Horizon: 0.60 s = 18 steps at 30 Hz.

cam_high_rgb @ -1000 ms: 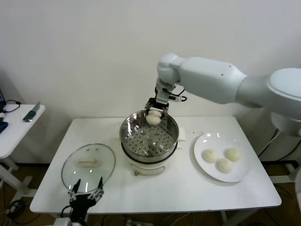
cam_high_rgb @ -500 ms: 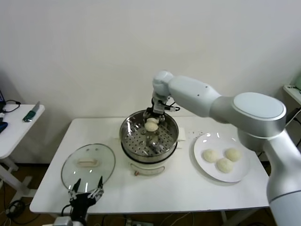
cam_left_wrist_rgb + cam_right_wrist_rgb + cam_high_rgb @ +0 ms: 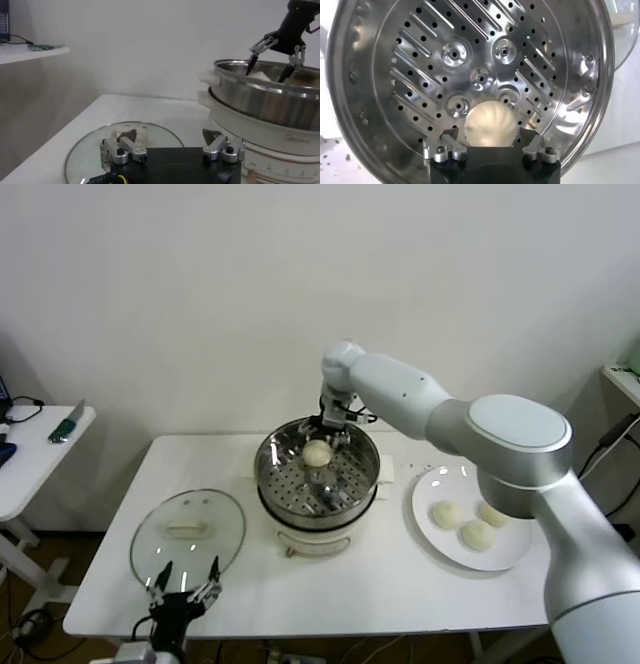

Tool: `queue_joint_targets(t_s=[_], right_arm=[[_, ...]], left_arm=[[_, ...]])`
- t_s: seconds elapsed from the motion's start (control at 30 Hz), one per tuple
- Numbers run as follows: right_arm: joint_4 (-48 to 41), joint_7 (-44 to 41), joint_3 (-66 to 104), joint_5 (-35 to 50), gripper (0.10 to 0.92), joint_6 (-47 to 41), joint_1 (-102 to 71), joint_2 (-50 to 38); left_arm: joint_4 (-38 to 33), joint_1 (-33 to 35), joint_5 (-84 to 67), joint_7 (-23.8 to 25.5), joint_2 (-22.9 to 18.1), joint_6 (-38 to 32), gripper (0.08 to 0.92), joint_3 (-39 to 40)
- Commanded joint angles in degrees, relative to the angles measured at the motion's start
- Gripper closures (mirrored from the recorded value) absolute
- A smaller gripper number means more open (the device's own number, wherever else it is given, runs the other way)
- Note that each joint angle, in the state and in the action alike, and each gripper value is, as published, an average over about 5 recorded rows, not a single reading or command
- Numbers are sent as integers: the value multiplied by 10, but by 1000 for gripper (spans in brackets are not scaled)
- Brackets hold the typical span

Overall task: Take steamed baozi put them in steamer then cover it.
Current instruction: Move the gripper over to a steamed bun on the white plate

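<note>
One baozi [image 3: 316, 452] lies on the perforated tray at the back of the steamer [image 3: 264, 467]. My right gripper [image 3: 331, 427] hangs just above it, open, with its fingertips standing clear on either side of the bun [image 3: 489, 124] in the right wrist view. The steamer's perforated tray [image 3: 350, 75] fills most of that view. Three more baozi [image 3: 478, 535] lie on the white plate [image 3: 430, 484] at the right. My left gripper [image 3: 184, 581] is open and empty at the table's front edge, just before the glass lid [image 3: 188, 529].
The lid [image 3: 90, 150] lies flat on the table left of the steamer [image 3: 265, 100]. The right gripper [image 3: 267, 72] shows over the pot's rim in the left wrist view. A small side table [image 3: 40, 444] stands at the far left.
My right gripper has lowered the baozi into the steamer, shifted slightly left and opened. The bun now rests on the tray. The left arm has not moved.
</note>
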Motion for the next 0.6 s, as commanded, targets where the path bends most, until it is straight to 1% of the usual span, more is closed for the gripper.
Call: queue_joint_targets(t_s=[0.03, 0.13, 0.23, 0.3, 0.37, 0.43, 0.6], right_arm=[[30, -22, -32, 99, 203, 1, 51, -25], [83, -45, -87, 228, 202, -38, 115, -63], [140, -66, -169, 365, 203, -102, 192, -112], [182, -76, -223, 428, 203, -158, 236, -153], [224, -86, -274, 471, 203, -222, 272, -200], [266, -87, -318, 494, 203, -286, 300, -250], [372, -50, -404, 502, 203, -381, 334, -351]], left_arm=[[-2, 1, 2, 1, -1, 1, 177, 1], [-3, 3, 4, 1, -3, 1, 177, 3], [-4, 5, 6, 1, -2, 2, 177, 5], [-4, 5, 6, 1, -1, 1, 177, 5], [-4, 5, 6, 1, 1, 1, 177, 4], [-3, 4, 6, 1, 4, 0, 177, 4], [-4, 1, 5, 1, 9, -1, 177, 3]])
